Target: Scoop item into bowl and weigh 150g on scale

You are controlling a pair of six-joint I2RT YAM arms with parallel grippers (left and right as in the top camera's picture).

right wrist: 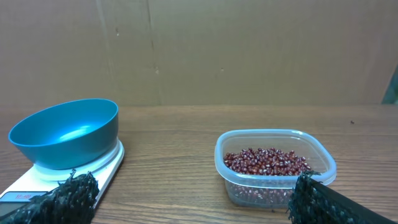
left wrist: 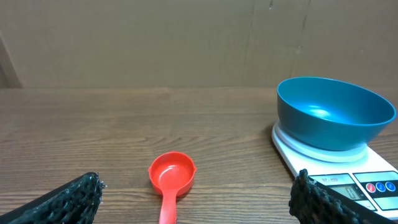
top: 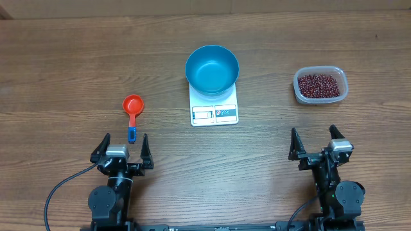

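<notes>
Both arms sat parked at the near edge of the table (top: 64, 64), well apart, one toward each side. Left end effector (top: 125, 138) was released, jaws spread wide and gripping nothing. Right end effector (top: 313, 132) was the same, wide apart and gripping nothing.

Just beyond the left end effector lay a red scoop (top: 132, 106), untouched. Its cup faced up and pointed away, and the blue handle tip pointed back at the arm. From the left wrist camera the scoop (left wrist: 171, 177) sat roughly centred between the two fingers (left wrist: 68, 202), and its cup looked empty.

Farther out, mid-table, the white scale (top: 214, 113) lay flat with its display edge toward the arms. The reading was too small to make out. The blue bowl (top: 212, 69) stood upright on the far part of the scale, wider than the platform, and its inside looked bare.

Off to the right, well apart from the scale, stood a clear tub (top: 297, 86), at about the same depth as the bowl. The beans (top: 319, 85) lay in it as a loose heap. The tub stood roughly straight ahead of the right end effector.
</notes>
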